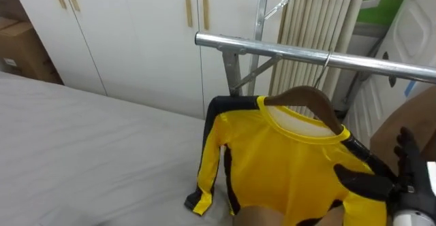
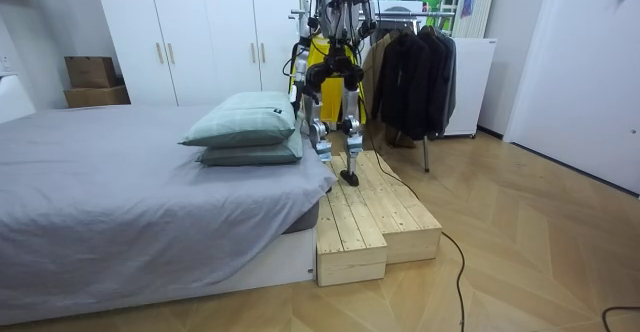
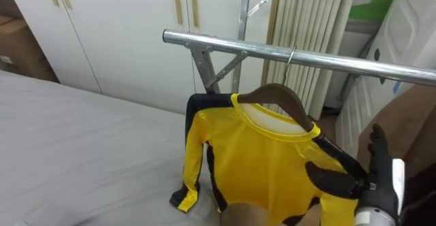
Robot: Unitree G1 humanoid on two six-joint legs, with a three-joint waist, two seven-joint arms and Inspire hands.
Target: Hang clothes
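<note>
— Where's the shirt (image 1: 286, 165)?
— On a hanger (image 1: 310, 100), its hook over the rail (image 1: 306, 54), beside the bed (image 1: 82, 137).
— And the right hand (image 1: 402, 178)?
— It comes in from the lower right. Its thumb lies across the shirt's shoulder. Its fingers stand straight and spread behind, wide, not clasped.

Yellow shirt (image 3: 262, 161) on hanger (image 3: 278, 95), hooked on rail (image 3: 340, 61), robot hand (image 3: 361, 184) at shoulder
</note>
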